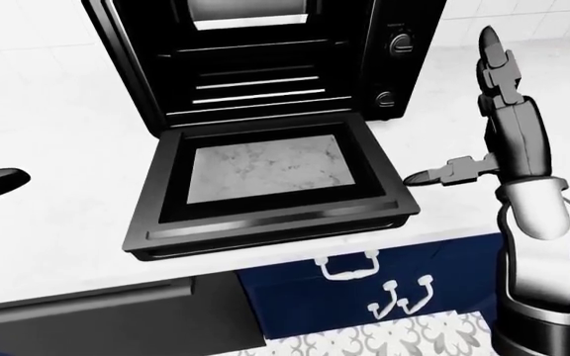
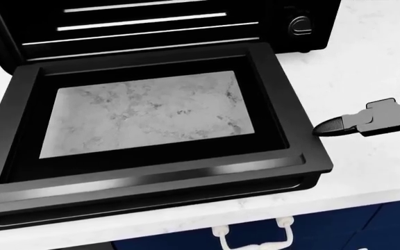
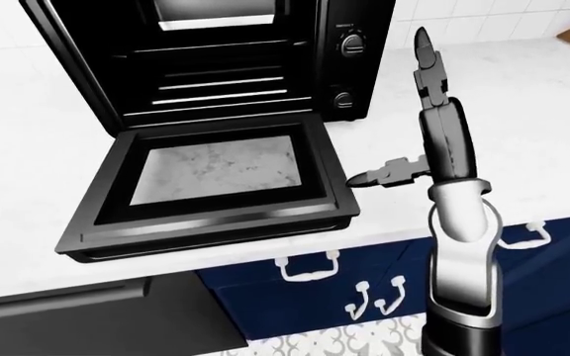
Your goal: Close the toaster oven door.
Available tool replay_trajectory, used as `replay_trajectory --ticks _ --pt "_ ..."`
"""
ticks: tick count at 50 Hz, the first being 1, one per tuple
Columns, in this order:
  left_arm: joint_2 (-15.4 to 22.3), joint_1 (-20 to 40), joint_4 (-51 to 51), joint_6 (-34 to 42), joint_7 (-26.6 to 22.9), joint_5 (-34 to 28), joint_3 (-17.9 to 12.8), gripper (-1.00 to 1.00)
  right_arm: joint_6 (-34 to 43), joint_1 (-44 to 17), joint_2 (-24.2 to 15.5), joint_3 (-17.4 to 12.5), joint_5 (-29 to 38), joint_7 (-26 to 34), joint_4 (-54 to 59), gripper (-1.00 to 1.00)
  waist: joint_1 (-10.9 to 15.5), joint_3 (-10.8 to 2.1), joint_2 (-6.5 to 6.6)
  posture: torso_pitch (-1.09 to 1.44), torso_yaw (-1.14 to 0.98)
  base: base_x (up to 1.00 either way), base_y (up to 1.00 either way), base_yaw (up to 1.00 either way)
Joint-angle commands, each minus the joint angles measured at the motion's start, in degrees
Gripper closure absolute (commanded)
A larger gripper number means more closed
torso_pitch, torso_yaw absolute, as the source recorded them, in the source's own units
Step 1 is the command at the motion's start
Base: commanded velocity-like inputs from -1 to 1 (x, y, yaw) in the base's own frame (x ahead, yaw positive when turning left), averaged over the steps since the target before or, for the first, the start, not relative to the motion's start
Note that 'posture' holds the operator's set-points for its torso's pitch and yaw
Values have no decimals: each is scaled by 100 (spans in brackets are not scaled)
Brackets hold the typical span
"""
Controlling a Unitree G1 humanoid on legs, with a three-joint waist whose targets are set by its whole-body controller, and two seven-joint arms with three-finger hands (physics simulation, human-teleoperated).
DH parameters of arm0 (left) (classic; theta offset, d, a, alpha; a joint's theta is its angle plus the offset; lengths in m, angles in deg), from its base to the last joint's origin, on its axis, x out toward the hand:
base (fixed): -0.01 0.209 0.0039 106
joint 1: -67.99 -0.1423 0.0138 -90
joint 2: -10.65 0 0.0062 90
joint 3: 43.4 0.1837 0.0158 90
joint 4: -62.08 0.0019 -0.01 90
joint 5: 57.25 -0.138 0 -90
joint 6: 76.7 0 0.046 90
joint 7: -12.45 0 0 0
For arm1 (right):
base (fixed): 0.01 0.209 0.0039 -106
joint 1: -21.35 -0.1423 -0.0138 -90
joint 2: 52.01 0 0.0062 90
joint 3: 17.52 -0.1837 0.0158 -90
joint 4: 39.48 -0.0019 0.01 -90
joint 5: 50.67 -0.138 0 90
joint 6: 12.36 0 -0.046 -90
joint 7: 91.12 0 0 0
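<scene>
right hand (image 1: 483, 133) open beside toaster oven door (image 1: 265, 185); labels unreadable

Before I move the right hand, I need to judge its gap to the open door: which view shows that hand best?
The right-eye view: the whole right hand, open, stands clear of the toaster oven door at its right edge. The left-eye view shows it too, nearer the frame's right edge. The head view catches only the thumb and part of another finger.

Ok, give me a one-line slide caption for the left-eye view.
Toaster oven door lying fully open on the counter, right hand open beside its right edge, not touching.
</scene>
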Motion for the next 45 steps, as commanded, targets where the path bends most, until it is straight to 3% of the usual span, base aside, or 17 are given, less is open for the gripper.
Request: replay_trajectory --ticks 1,13,27,45 --pt "157 104 -172 -173 0 11 -106 -100 -149 -140 -65 -72 21 -40 -202 -100 -1 -123 25 0 0 0 0 0" --pt "172 107 -172 -164 10 28 -111 -100 -256 -121 -45 -85 104 -39 -142 -100 -5 -123 27 0 0 0 0 0" --pt "210 124 -160 -154 25 52 -117 -100 -674 -193 -280 -127 472 -283 290 -100 -1 -113 22 0 0 0 0 0" --pt "212 118 -154 -162 23 45 -120 -100 -1163 -18 -199 -143 717 -337 605 -100 -4 -119 18 0 0 0 0 0"
